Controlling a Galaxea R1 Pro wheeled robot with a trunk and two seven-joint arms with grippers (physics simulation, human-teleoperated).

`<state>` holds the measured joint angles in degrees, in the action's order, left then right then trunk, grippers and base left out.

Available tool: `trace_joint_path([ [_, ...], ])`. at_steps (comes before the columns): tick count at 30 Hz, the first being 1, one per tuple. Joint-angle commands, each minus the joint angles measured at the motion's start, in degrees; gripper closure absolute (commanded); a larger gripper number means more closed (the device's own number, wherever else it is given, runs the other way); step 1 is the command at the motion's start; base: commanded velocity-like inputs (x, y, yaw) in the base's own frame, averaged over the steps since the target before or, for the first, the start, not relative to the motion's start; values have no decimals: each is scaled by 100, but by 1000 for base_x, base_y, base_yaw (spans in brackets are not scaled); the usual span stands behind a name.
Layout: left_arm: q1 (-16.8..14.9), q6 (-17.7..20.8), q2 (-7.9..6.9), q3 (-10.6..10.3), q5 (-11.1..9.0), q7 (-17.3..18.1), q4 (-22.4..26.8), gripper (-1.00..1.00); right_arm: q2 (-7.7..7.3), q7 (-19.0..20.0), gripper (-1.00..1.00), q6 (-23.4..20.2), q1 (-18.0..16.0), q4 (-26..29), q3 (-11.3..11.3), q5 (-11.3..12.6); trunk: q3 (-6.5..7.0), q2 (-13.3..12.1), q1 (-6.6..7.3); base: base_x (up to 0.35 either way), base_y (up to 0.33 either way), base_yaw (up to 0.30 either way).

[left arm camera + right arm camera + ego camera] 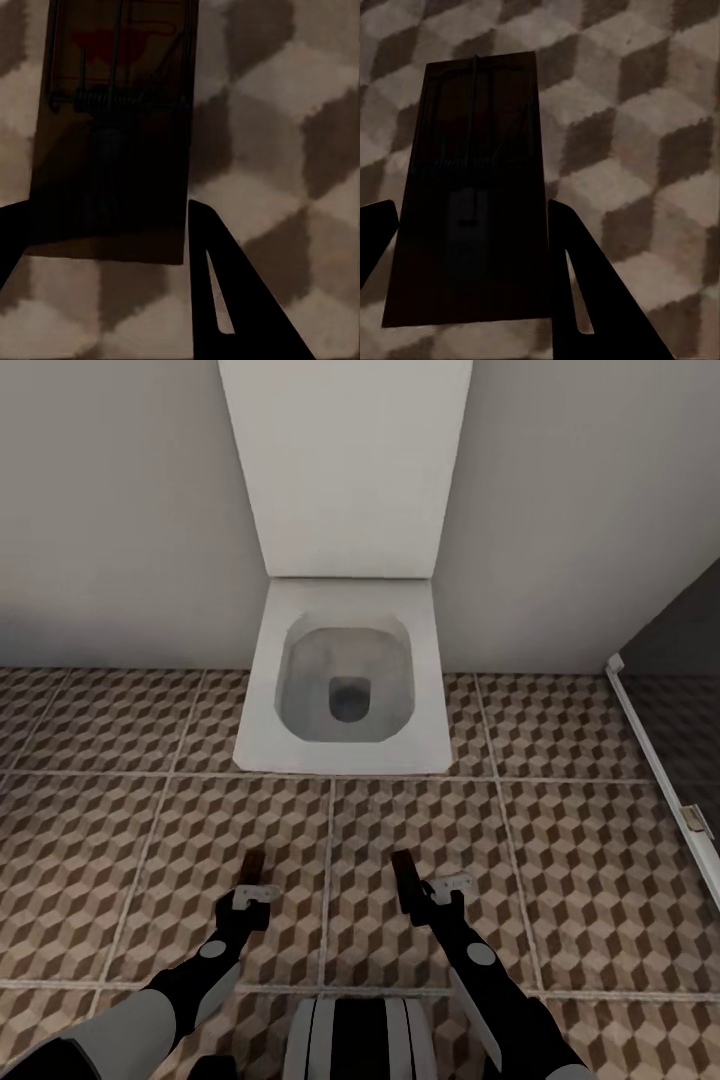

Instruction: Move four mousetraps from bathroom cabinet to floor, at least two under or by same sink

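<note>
Lower left of centre in the head view, the left hand (254, 888) is clamped on a mousetrap (253, 865); right of it, the right hand (428, 888) grips another mousetrap (404, 875) above the bathroom floor (560, 840). Both likely light, stiff; best pinched by the edges, clear of the spring.

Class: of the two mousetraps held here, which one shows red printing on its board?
The mousetrap in the left gripper; the right gripper's mousetrap looks uniformly dark.

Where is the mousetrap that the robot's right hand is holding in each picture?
Head view: the right hand's mousetrap sticks out ahead of the right hand, below the toilet.
Right wrist view: same mousetrap, large, between the fingers.
Left wrist view: not there.
Shared landmark: cube-pattern bathroom floor.
</note>
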<state>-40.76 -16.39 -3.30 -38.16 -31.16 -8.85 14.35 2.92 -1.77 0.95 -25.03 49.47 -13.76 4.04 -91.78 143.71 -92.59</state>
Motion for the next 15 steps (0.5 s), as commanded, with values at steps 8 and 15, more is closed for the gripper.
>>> trace_joint_path([
  [8,-2,-11,-4,-52,-5,-64,10,100,-2,-17,100,10,-2,0,-15,44,-3,1,-1,55,0,0],
  [15,-2,-14,22,-58,-5,-64,7,100,-3,-18,100,10,-2,0,-13,44,-3,1,-1,3,0,0],
])
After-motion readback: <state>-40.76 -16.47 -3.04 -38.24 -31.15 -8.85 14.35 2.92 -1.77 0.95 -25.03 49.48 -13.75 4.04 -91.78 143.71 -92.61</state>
